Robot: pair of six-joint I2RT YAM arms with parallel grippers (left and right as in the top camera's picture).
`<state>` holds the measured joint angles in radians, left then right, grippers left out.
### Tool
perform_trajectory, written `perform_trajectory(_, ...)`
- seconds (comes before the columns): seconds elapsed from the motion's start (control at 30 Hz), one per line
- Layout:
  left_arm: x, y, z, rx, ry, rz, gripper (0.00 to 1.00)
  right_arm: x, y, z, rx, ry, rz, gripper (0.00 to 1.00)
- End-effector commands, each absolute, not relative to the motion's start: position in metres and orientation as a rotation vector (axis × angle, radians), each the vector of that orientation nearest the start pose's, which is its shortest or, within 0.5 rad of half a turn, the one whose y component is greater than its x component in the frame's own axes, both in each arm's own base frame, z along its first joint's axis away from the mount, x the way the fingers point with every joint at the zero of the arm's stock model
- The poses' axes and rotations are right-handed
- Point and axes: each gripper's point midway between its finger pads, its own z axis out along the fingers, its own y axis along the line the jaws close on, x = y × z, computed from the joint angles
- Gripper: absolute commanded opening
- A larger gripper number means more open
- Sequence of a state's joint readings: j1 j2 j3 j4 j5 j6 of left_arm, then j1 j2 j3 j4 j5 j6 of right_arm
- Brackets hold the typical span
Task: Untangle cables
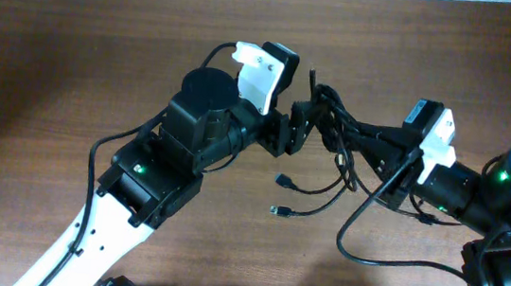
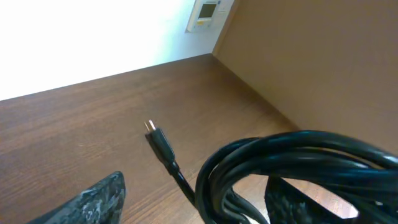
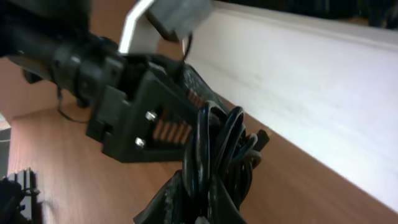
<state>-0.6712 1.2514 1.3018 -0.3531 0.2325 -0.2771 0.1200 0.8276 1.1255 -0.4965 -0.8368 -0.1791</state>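
Cables (image 1: pixel 327 112) bunch together between my two grippers, both equally near. Left gripper (image 1: pixel 301 124), touching their left side, is spread wide with no sure hold on anything; right gripper (image 1: pixel 350 134), on their right, is shut, pinching one thin strand at most.

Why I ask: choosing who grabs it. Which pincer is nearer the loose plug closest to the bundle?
Left, narrowly, by the overhead view. The left pincer hangs just beyond the plug; the right pincer is farther to the side, across the cable bundle.
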Motion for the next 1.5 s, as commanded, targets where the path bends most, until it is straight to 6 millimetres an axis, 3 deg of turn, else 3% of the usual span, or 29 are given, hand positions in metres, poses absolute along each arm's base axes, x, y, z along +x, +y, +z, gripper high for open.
perform_trajectory(0.0,0.292,-0.287,0.376,0.558,1.848,-0.882,0.72,0.214,0.162,0.409,-0.879,1.489,0.752,0.04)
perform_trajectory(0.13,0.292,-0.287,0.376,0.558,1.848,-0.882,0.69,0.213,0.162,0.409,-0.88,1.489,0.755,0.04)
perform_trajectory(0.2,0.289,-0.289,0.377,0.574,1.846,-0.9,0.56,0.209,0.165,0.41,-0.899,1.474,0.776,0.04)
perform_trajectory(0.23,0.289,-0.289,0.377,0.576,1.846,-0.902,0.48,0.208,0.165,0.41,-0.906,1.468,0.783,0.04)
perform_trajectory(0.27,0.288,-0.29,0.377,0.579,1.846,-0.905,0.15,0.207,0.166,0.411,-0.91,1.465,0.787,0.04)
perform_trajectory(0.3,0.288,-0.29,0.377,0.582,1.845,-0.908,0.1,0.207,0.166,0.411,-0.911,1.463,0.788,0.04)
perform_trajectory(0.37,0.281,-0.295,0.378,0.662,1.814,-0.922,0.13,0.205,0.167,0.411,-0.92,1.458,0.799,0.04)
perform_trajectory(0.47,0.275,-0.299,0.378,0.705,1.8,-0.95,0.27,0.202,0.168,0.412,-0.931,1.451,0.813,0.04)
perform_trajectory(0.5,0.275,-0.299,0.379,0.705,1.8,-0.95,0.33,0.202,0.169,0.412,-0.934,1.449,0.817,0.04)
perform_trajectory(0.57,0.271,-0.301,0.379,0.725,1.793,-0.974,0.59,0.201,0.169,0.412,-0.939,1.446,0.825,0.04)
perform_trajectory(0.6,0.269,-0.303,0.381,0.736,1.786,-0.989,0.66,0.199,0.17,0.412,-0.948,1.439,0.834,0.04)
perform_trajectory(0.63,0.267,-0.304,0.382,0.746,1.778,-1.001,0.66,0.197,0.171,0.413,-0.956,1.431,0.842,0.04)
perform_trajectory(0.7,0.266,-0.305,0.383,0.748,1.771,-1.003,0.47,0.195,0.172,0.415,-0.968,1.415,0.85,0.04)
perform_trajectory(0.77,0.266,-0.305,0.383,0.77,1.757,-0.985,0.08,0.195,0.172,0.415,-0.97,1.414,0.852,0.04)
perform_trajectory(0.8,0.266,-0.305,0.383,0.777,1.754,-0.979,0.0,0.195,0.172,0.415,-0.969,1.414,0.851,0.04)
perform_trajectory(1.0,0.267,-0.304,0.382,0.779,1.754,-0.971,0.0,0.201,0.17,0.413,-0.943,1.44,0.825,0.04)
perform_trajectory(1.1,0.268,-0.303,0.382,0.775,1.753,-0.963,0.0,0.229,0.152,0.394,-0.799,1.59,0.687,0.04)
perform_trajectory(1.47,0.273,-0.292,0.396,0.79,1.682,-0.913,0.0,0.283,0.09,0.332,-0.419,1.968,0.359,0.04)
